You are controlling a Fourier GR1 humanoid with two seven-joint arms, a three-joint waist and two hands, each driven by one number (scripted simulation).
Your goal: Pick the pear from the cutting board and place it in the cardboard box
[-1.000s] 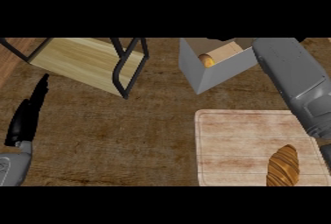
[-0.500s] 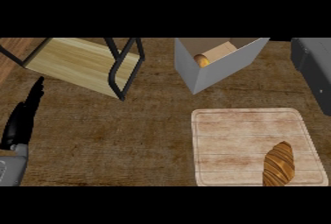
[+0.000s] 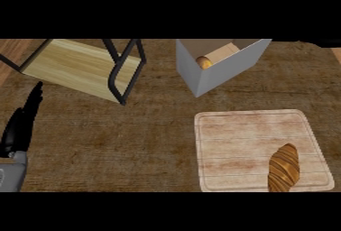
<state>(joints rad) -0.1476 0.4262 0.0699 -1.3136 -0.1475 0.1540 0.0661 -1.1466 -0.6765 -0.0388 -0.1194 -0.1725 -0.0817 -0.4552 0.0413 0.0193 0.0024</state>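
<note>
Pear (image 3: 205,62) lies inside the cardboard box (image 3: 223,77), low against the box's left inner wall, with only a small yellow-orange part of it showing above the grey outer wall. The box stands at about 1 o'clock in my view and is tilted, with its open mouth at the view's upper edge. The only hand I have on screen is the left hand (image 3: 20,131), at 9 o'clock along the left edge. Its fingers are straight and point up, it holds nothing, and it rests clear of everything. The pear is well apart from it, far across toward 1 o'clock.

The cutting board (image 3: 240,144) lies at 4 o'clock, just below the box and not touching it. A brown pastry (image 3: 284,169) lies on its lower right part, running off the view's bottom edge. The rest of the board is bare pale wood with a groove round its rim.

At 11 o'clock stands a light wooden panel (image 3: 73,67) in a black metal frame (image 3: 123,77), near the box's left side. From the hand across to the board, through the middle and down to 6 o'clock, I see open counter (image 3: 126,149). It is a rough brown surface, with a strip of reddish wood at the far left edge.
</note>
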